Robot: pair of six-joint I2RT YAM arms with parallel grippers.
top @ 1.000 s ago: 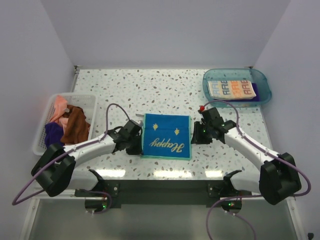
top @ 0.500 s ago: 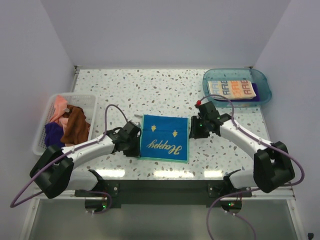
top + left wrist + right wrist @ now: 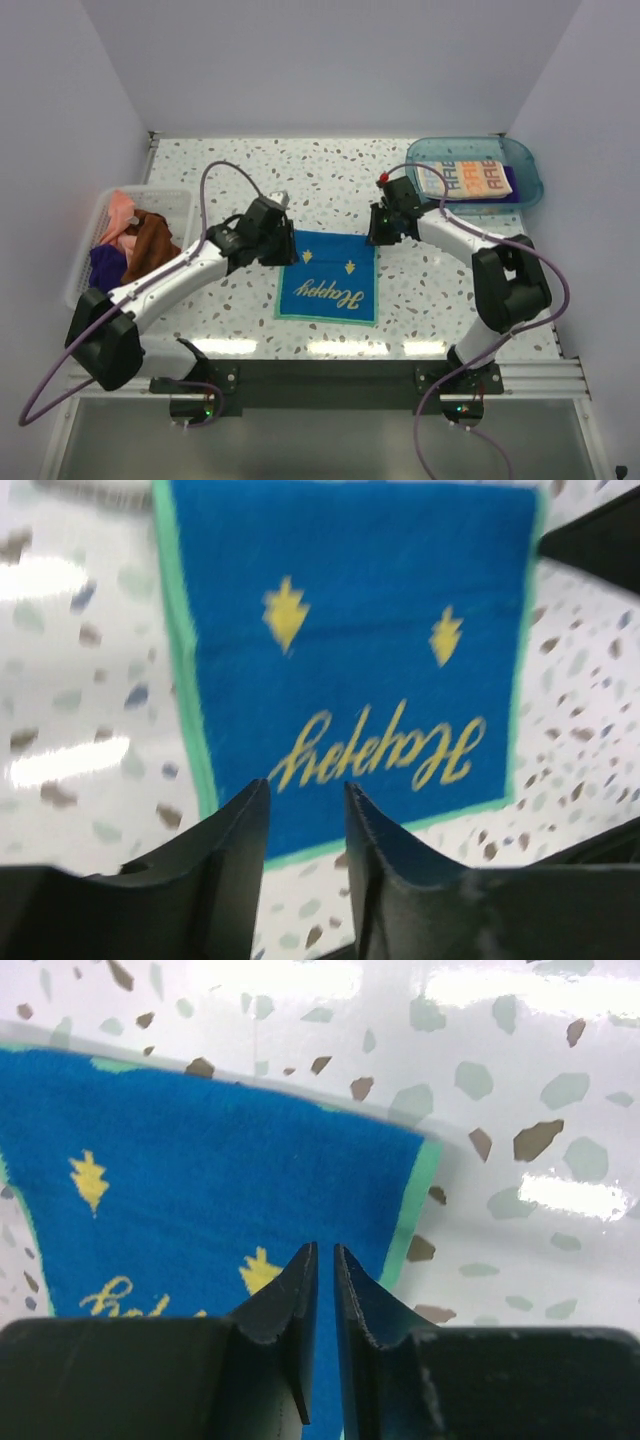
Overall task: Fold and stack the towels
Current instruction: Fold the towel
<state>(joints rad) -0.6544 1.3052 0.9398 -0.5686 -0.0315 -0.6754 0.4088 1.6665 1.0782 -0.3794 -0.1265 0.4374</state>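
Both arms have swung up from the sides of the Happy towel to its far edge. The left gripper has spread and holds nothing. The right gripper is almost pressed together, with no cloth visibly pinched. The towel lies folded flat mid-surface, so this fold looks finished. Tray far right holds a lettered towel. More towels wait in the basket on the left. Nothing blocks the way.

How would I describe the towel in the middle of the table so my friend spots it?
Start at the speckled table and look to its middle. A blue towel with a green border lies there. Only it bears yellow "Happy" lettering; the other towels sit in the white basket or the blue tray.
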